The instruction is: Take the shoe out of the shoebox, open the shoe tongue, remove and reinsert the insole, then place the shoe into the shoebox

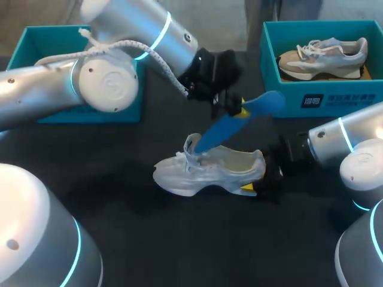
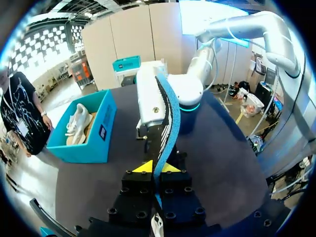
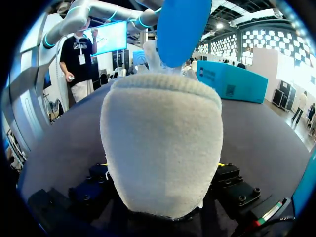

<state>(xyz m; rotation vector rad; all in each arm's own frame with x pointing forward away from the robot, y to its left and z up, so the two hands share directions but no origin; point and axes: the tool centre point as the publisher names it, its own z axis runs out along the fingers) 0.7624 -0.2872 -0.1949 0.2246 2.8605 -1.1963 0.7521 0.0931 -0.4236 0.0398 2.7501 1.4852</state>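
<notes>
While the shoe (image 1: 209, 170) sits on the dark table (image 1: 119, 239) in the head view, the left gripper (image 1: 235, 107) hangs above it, pinching the blue insole (image 1: 230, 125), whose low end dips into the shoe. The shoebox (image 1: 323, 98) is well apart. Left wrist view: both yellow tips clamp the insole's edge. Right wrist view: the right gripper (image 3: 162, 165) seems clamped on the heel, tips mostly hidden.

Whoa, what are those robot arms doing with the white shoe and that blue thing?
The right gripper holds the white lace-up sneaker by its heel on the black table. The left gripper pinches a flat blue insole, whose lower end sits at the sneaker's opening; whether it is going in or coming out, one picture cannot say. A second, beige sneaker lies in the teal cardboard shoebox at the table's far right.
</notes>
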